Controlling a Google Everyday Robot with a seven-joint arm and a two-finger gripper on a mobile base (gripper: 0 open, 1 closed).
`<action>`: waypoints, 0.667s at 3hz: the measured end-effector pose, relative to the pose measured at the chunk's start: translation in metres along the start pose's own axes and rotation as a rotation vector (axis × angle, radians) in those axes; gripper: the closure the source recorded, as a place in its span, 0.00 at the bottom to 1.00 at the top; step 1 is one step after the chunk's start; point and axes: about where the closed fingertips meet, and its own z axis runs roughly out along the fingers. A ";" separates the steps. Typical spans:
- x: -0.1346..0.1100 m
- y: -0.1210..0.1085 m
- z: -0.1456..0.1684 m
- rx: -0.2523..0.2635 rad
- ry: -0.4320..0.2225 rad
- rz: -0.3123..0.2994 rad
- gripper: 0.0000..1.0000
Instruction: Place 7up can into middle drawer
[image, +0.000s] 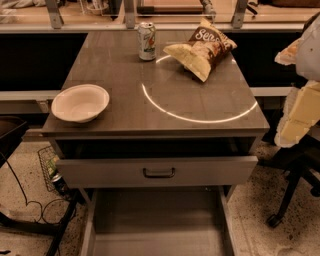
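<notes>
The 7up can (147, 41) stands upright at the back of the grey cabinet top (125, 70), just left of a chip bag. The middle drawer (157, 220) is pulled out at the bottom of the view, its flat grey floor bare. Above it is a drawer front with a black handle (159, 172), set slightly forward with a dark gap over it. My gripper (296, 117) and pale arm are at the right edge of the view, beside the cabinet's right side, well away from the can and holding nothing that I can see.
A brown and yellow chip bag (202, 50) lies at the back right of the top. A white bowl (80, 102) sits at the front left. A wire basket (52, 170) and cables are on the floor at left, and a chair base (295, 195) at right.
</notes>
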 end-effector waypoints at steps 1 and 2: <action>0.000 0.000 0.000 0.000 0.000 0.000 0.00; -0.007 -0.013 0.011 0.034 -0.052 0.037 0.00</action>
